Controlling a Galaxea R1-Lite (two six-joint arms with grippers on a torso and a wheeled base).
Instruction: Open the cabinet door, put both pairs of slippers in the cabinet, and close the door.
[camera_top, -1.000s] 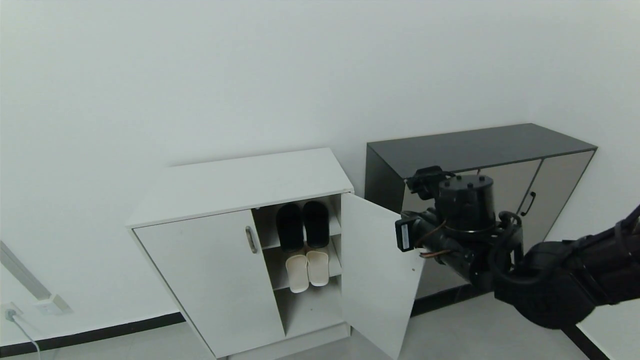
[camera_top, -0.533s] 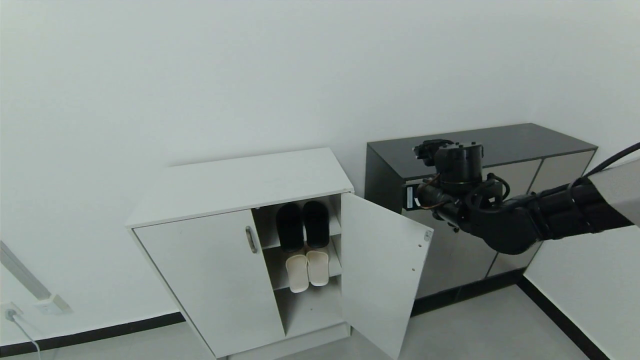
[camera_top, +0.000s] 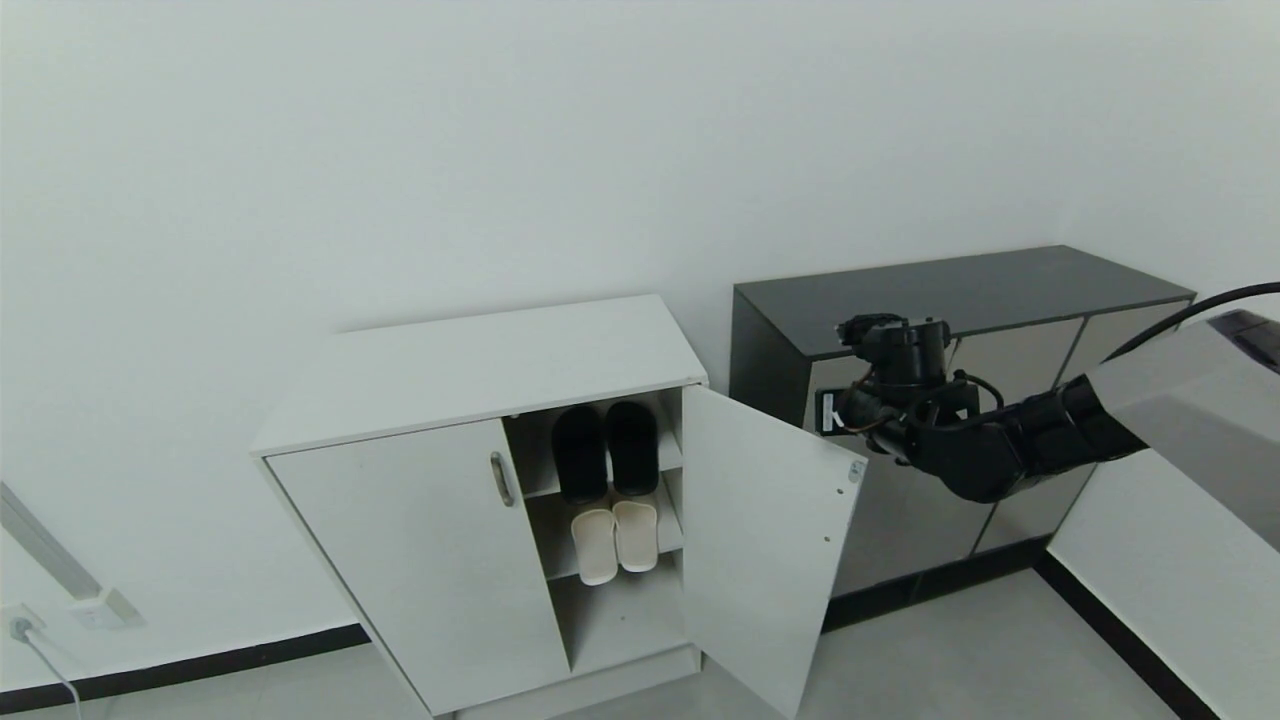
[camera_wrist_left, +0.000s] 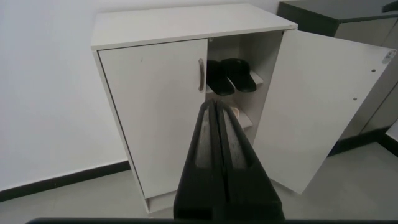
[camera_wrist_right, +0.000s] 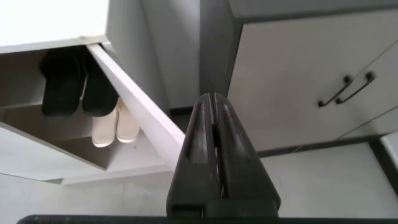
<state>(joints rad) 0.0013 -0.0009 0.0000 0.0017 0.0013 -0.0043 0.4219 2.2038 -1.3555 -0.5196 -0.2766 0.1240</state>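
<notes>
Right of the open cabinet door, apparently behind its outer face, hangs the nearer right tool, pressed together.

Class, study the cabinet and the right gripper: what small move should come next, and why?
Probably swing the shut right gripper against the open door, on its outer face, and push it closed: the black slippers and white slippers already sit on shelves inside.
</notes>
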